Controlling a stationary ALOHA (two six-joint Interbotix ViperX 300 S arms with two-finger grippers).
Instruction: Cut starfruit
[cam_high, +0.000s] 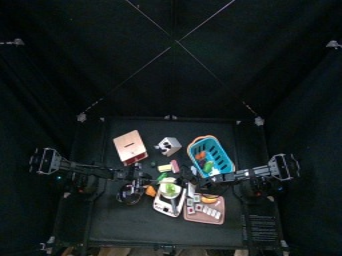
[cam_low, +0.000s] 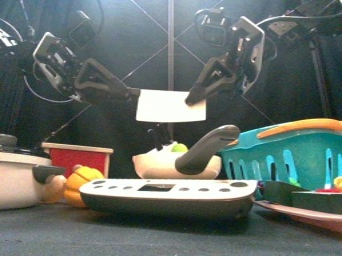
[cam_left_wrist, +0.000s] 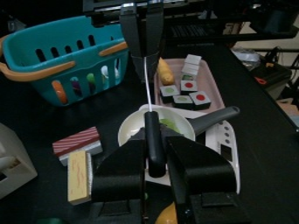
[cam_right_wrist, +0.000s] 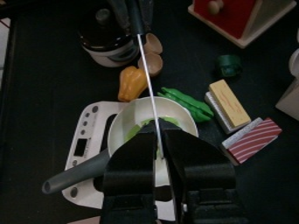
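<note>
Probably light, soft and slick, the starfruit (cam_left_wrist: 176, 125) lies in the pan (cam_left_wrist: 131, 131) just beneath the left fingers (cam_left_wrist: 128, 162) and right fingers (cam_right_wrist: 135, 157), both clamped on the knife (cam_low: 170, 105); pin one end.

The pen is dim; black curtains swallow most light. In the front view the knife's white rectangular blade (cam_low: 170, 105) glares brightly, and the near grey flat kitchen scale (cam_low: 166, 194) is soft. Both wrist views are evenly lit, slightly grainy.
</note>
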